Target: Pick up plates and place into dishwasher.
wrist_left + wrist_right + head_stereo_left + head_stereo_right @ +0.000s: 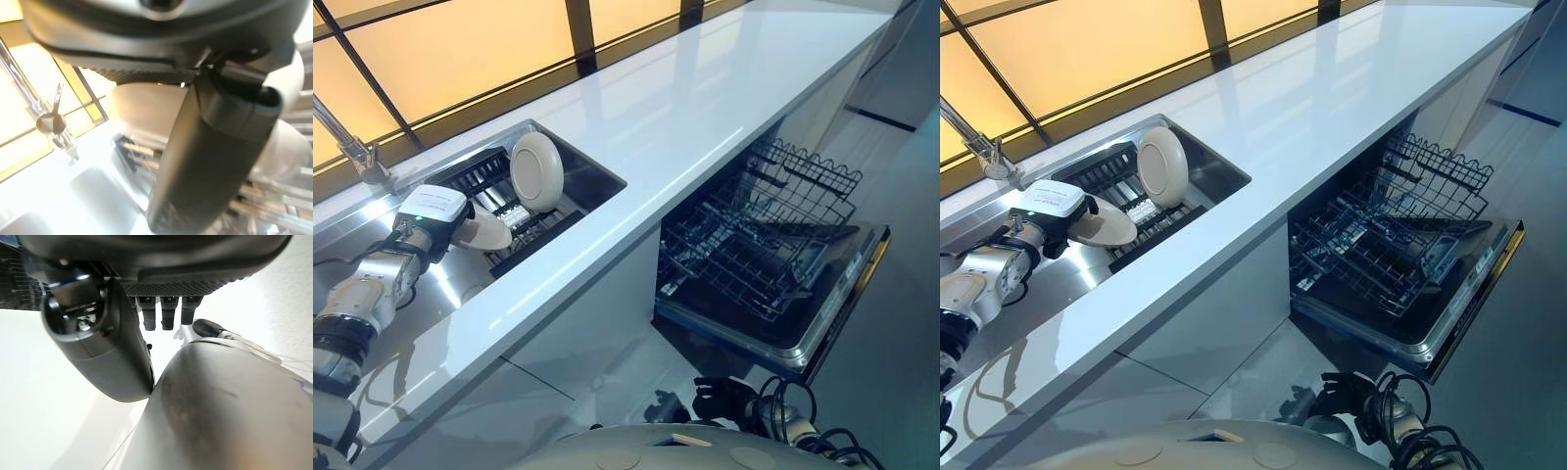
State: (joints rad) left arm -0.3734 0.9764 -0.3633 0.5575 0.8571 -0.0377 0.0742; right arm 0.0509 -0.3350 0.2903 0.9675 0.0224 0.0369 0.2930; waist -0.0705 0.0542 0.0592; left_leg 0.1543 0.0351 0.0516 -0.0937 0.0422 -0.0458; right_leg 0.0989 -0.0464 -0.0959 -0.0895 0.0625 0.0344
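Hanging low at the near right, my right hand sits just above the floor with its fingers spread and holding nothing. Beyond it, the dishwasher stands open under the white counter, its wire rack pulled out over the lowered door. At the left, my left hand reaches into the steel sink and touches a tilted cream plate at the near end of the black dish rack; I cannot tell how its fingers are set. A second plate stands upright in the dish rack, just beyond. The faucet rises at the far left.
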